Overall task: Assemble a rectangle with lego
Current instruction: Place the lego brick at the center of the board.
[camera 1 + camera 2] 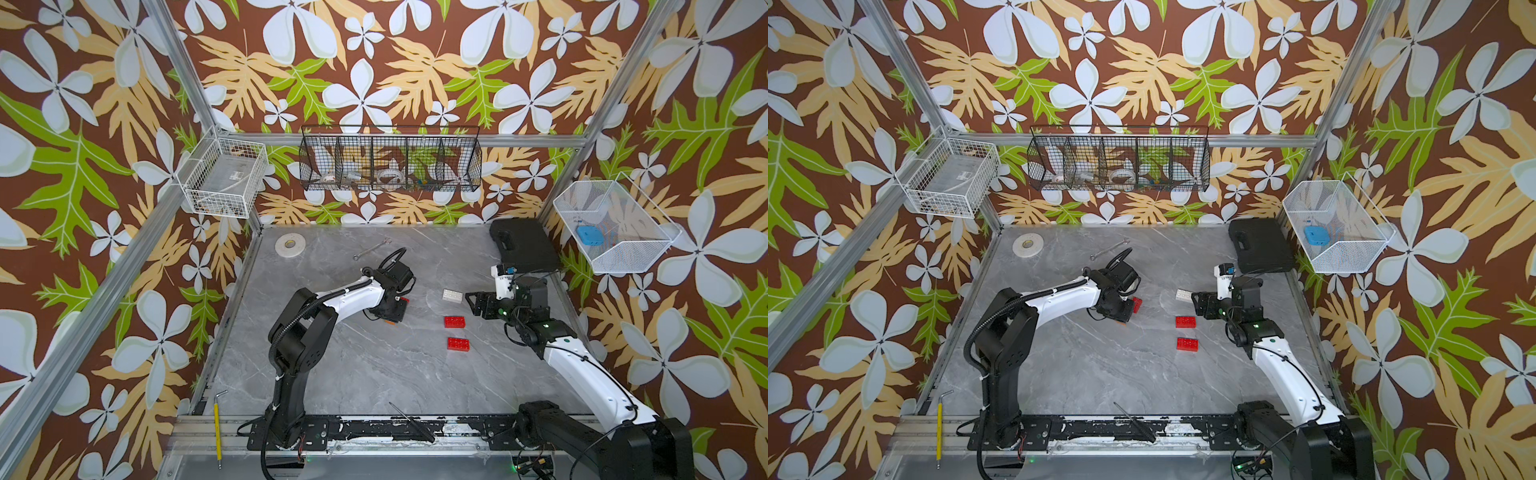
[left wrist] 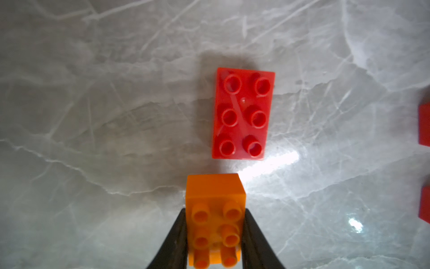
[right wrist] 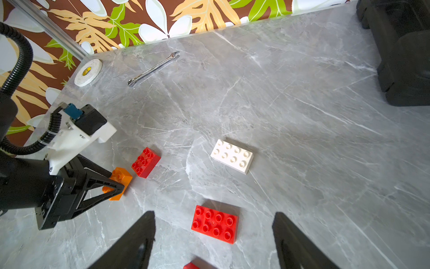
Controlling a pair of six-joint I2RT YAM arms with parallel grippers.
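Note:
My left gripper (image 2: 215,235) is shut on an orange lego brick (image 2: 215,209), holding it by its sides just above the table. A red six-stud brick (image 2: 243,114) lies flat close beyond it, apart from it. In both top views the left gripper (image 1: 390,313) hides most of the orange brick. A white brick (image 1: 452,296) and two red bricks (image 1: 453,321) (image 1: 458,343) lie separately right of centre. My right gripper (image 3: 214,213) hangs open over the upper red brick (image 3: 215,224), beside the white brick (image 3: 231,156). No rectangle is in view.
A black case (image 1: 525,245) sits at the back right. A tape roll (image 1: 289,245) and a wrench (image 1: 372,249) lie near the back edge. A yellow-handled tool (image 1: 217,428) and a black screwdriver (image 1: 411,422) rest by the front rail. Wire baskets hang on the walls.

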